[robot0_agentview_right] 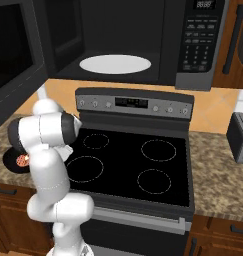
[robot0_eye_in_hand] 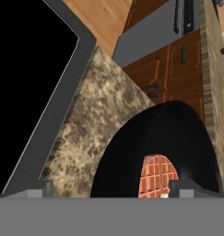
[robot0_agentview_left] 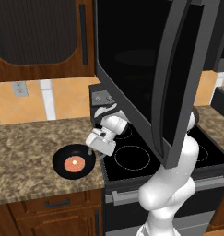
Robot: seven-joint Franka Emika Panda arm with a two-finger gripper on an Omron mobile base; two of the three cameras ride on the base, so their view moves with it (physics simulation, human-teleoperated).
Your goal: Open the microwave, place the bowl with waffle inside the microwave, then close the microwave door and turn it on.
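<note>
The hand, fingers apart, hovers at the bowl rim.

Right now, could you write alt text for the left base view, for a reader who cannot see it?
The white arm's open tool sits at the right rim of a black bowl holding an orange waffle on the speckled stone counter. The microwave door hangs swung open above the black glass stove.
</note>
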